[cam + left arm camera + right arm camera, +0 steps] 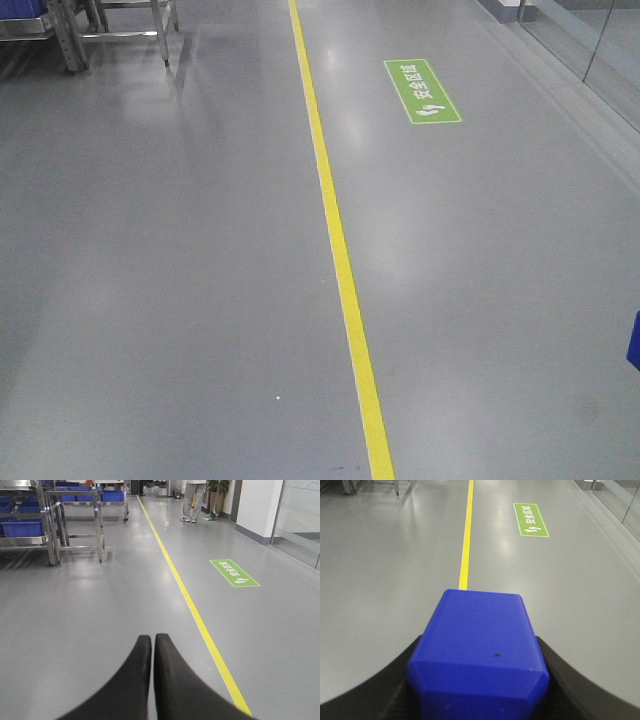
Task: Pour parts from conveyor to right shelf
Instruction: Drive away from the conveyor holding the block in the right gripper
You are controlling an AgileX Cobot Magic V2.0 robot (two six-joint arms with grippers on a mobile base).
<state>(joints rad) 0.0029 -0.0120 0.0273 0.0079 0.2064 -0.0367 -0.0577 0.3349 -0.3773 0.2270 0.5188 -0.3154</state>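
A bright-blue plastic block (479, 650), one of the parts, fills the lower middle of the right wrist view. My right gripper (480, 645) is shut on it, with a black finger pressed against each side. A sliver of blue (634, 342) at the right edge of the front view is probably the same block. My left gripper (152, 639) hangs above the grey floor, shut and empty, its tips touching. A steel-framed shelf rack with blue tubs (22, 528) stands far off at the left. The conveyor is out of view.
A yellow floor line (340, 260) runs away from me down the grey floor. A green floor sign (422, 91) lies to its right. A steel trolley with blue bins (112, 497) and a standing person (192, 500) are far ahead. A glass wall (300, 525) borders the right.
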